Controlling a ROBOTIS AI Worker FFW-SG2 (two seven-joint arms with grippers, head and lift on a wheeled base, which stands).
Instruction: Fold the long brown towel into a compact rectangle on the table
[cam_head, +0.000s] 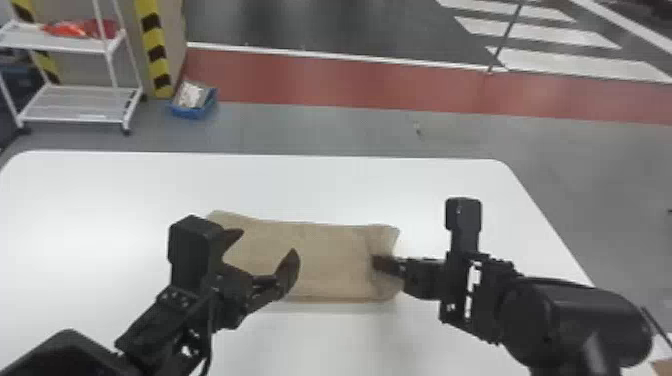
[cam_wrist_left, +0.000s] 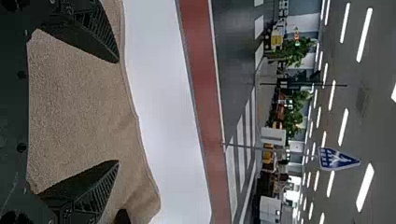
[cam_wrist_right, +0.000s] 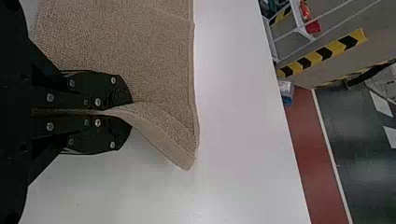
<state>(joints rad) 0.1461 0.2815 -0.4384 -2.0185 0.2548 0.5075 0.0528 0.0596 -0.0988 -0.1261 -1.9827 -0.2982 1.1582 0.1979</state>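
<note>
The brown towel (cam_head: 320, 255) lies as a wide rectangle on the white table, its right end raised and creased. At that end my right gripper (cam_head: 382, 264) is shut on the towel's edge. In the right wrist view the same gripper (cam_wrist_right: 116, 112) pinches a strip of the towel (cam_wrist_right: 140, 56), and a corner flap spreads beyond the fingertips. Over the towel's left part, my left gripper (cam_head: 265, 243) stands open. In the left wrist view, the towel (cam_wrist_left: 79, 107) shows between the spread fingers of the left gripper (cam_wrist_left: 117, 112), which holds nothing.
The white table (cam_head: 125, 185) extends around the towel, with its far edge beyond and its right edge past the right arm. On the floor behind stand a white shelf cart (cam_head: 80, 105) and a blue bin (cam_head: 194, 107) beside a striped pillar (cam_head: 155, 50).
</note>
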